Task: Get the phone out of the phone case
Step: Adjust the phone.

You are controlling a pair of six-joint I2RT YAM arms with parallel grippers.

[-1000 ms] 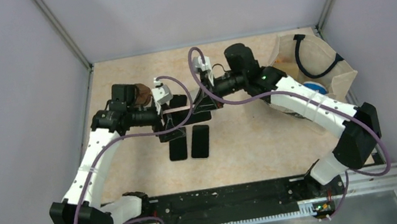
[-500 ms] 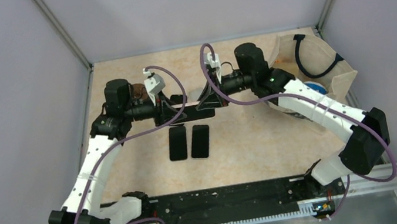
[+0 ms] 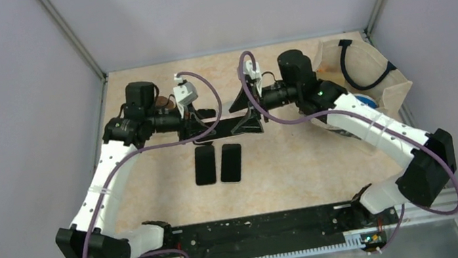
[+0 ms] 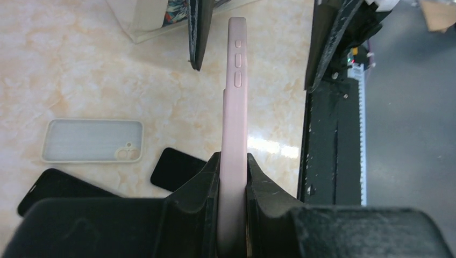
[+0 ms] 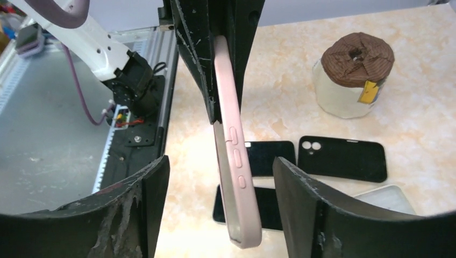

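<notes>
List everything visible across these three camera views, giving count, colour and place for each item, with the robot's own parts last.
pink phone case: 1, pink, held edge-on above the table; contents cannot be told
black phones: 2, black, flat side by side mid-table
black case: 1, black, flat beyond the phones
clear case: 1, translucent white, flat beside the black case
jar: 1, pale body with brown top, far left of table
cloth bag: 1, beige, far right corner
bag handle: 1, black, attached to the bag
blue object: 1, blue, in the bag, mostly hidden
table: 1, beige marbled
left gripper: 1, black, clamped on the pink case
right gripper: 1, black, open around the case's other end
</notes>
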